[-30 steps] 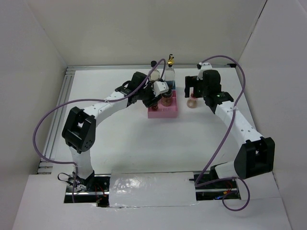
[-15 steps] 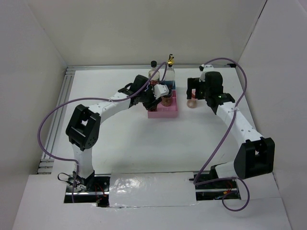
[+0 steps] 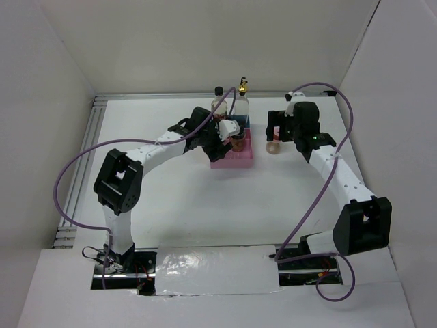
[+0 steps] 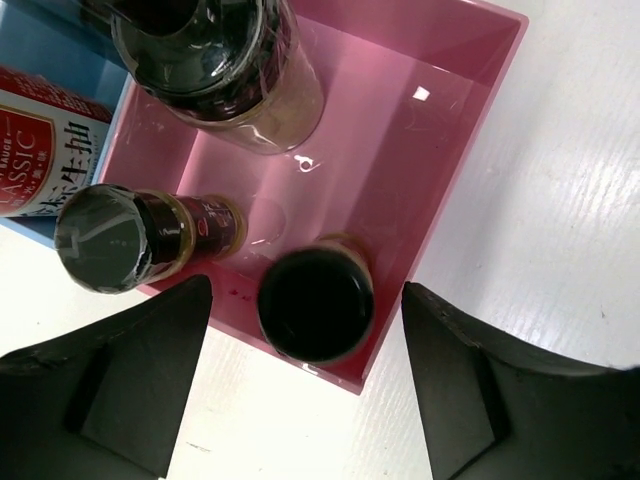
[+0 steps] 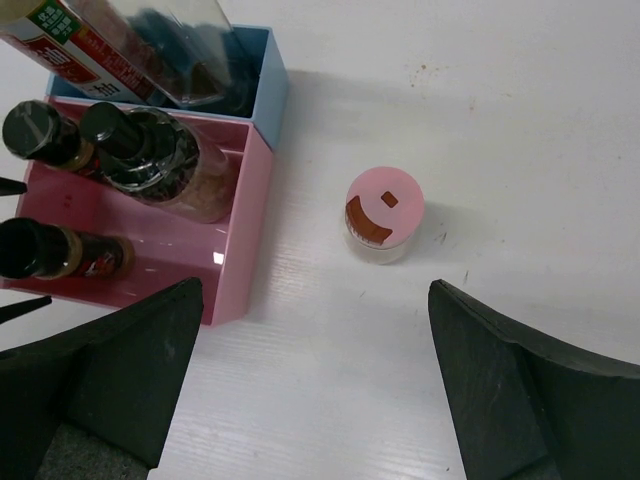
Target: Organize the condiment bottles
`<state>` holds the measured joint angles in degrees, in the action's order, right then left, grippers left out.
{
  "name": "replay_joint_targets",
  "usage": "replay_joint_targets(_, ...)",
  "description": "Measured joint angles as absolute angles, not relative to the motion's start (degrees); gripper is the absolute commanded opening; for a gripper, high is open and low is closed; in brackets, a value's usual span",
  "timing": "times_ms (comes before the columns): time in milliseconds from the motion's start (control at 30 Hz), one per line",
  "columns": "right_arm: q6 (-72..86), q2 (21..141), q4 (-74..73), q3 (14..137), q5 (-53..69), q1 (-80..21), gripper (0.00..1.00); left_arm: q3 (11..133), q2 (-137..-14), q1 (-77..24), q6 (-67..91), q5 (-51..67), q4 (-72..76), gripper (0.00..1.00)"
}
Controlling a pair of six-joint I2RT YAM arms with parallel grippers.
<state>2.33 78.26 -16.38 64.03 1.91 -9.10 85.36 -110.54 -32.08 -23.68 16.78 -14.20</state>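
Left gripper (image 4: 305,290), wide around a black-capped bottle (image 4: 315,305) in the pink tray (image 4: 420,170), should rise straight; right gripper (image 5: 315,285) hangs wide over a jar (image 5: 383,215).

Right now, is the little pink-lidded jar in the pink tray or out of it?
Out. The pink-lidded jar stands upright on the white table, apart from the pink tray.

Both arms are the same build: left arm (image 3: 147,156) and right arm (image 3: 334,172) are white links with chunky black joint housings (image 3: 117,183), the biggest around 8 and 4 o'clock in the top view. A purple cable (image 3: 315,84) loops loosely off each. Left hand (image 4: 307,290) and right hand (image 5: 315,285) have matte black wedge fingers (image 4: 130,390). There's a tiny green light (image 3: 315,139) on the right arm.
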Motion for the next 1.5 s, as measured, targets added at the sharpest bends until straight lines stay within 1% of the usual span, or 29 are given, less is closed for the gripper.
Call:
replay_joint_targets(133, 3.14, 78.52, -16.73, 64.05, 1.63, -8.8, 1.0, 86.59, -110.52, -32.08, -23.55, 16.75, -15.11, 0.92)
replay_joint_targets(233, 3.6, 80.12, -17.08, 64.31, 0.64, -8.67, 1.0, 87.94, -110.45, -32.08, -23.44, 16.71, -15.75, 0.99)
replay_joint_targets(400, 4.34, 85.93, -17.85, 65.76, -0.67, -8.62, 1.0, 90.78, -109.34, -32.08, -22.17, 16.62, -17.56, 0.99)
replay_joint_targets(600, 5.34, 93.08, -18.0, 67.44, -2.35, -8.64, 0.98, 97.69, -106.89, -32.08, -19.79, 16.67, -21.39, 0.99)
replay_joint_targets(800, 5.58, 99.68, -17.3, 71.02, -5.39, -8.75, 0.95, 99.77, -100.88, -32.08, -19.07, 16.8, -25.47, 0.99)
replay_joint_targets(933, 6.15, 102.63, -16.25, 72.82, -6.98, -8.75, 0.89, 99.74, -96.62, -31.42, -17.93, 17.78, -29.34, 0.99)
replay_joint_targets(967, 6.17, 103.26, -15.92, 73.12, -7.16, -8.75, 0.87, 99.68, -95.61, -31.11, -17.69, 18.11, -30.39, 0.99)
replay_joint_targets(1067, 6.48, 105.1, -15.51, 74.3, -7.84, -8.75, 0.72, 98.04, -92.42, -29.76, -17.26, 18.61, -32.73, 0.99)
replay_joint_targets(1100, 6.52, 105.54, -15.42, 74.65, -8.21, -8.75, 0.63, 97.49, -91.48, -29.19, -16.95, 18.79, -33.65, 0.98)
replay_joint_targets(1133, 6.52, 105.84, -15.29, 74.78, -8.47, -8.75, 0.59, 96.92, -90.48, -28.53, -16.43, 19.0, -34.44, 0.98)
replay_joint_targets(1167, 6.66, 105.95, -15.29, 74.87, -8.82, -8.75, 0.49, 96.18, -89.52, -27.7, -16.19, 19.4, -35.05, 0.98)
replay_joint_targets(1233, 6.72, 105.91, -15.27, 74.96, -9.32, -8.75, 0.36, 94.43, -87.64, -25.82, -16.05, 19.73, -35.86, 0.98)
replay_joint_targets(1267, 6.7, 105.75, -15.27, 75.0, -9.61, -8.75, 0.23, 93.47, -86.83, -24.82, -16.05, 19.81, -35.94, 0.98)
replay_joint_targets(1300, 6.55, 105.45, -15.44, 75.0, -9.98, -8.86, 0.17, 91.79, -85.54, -23.18, -16.05, 19.81, -36.03, 0.98)
replay_joint_targets(1333, 6.42, 104.97, -15.66, 75.0, -10.33, -8.99, 0.09, 90.98, -84.93, -22.28, -16.01, 19.77, -36.01, 0.98)
replay_joint_targets(1400, 6.07, 103.26, -16.23, 75.0, -11.51, -9.23, 0.0, 87.7, -82.81, -18.37, -15.86, 19.79, -36.07, 0.98)
replay_joint_targets(1500, 4.97, 97.19, -18.04, 74.91, -14.55, -10.79, 0.0, 83.48, -80.14, -12.99, -14.63, 19.81, -36.03, 0.97)
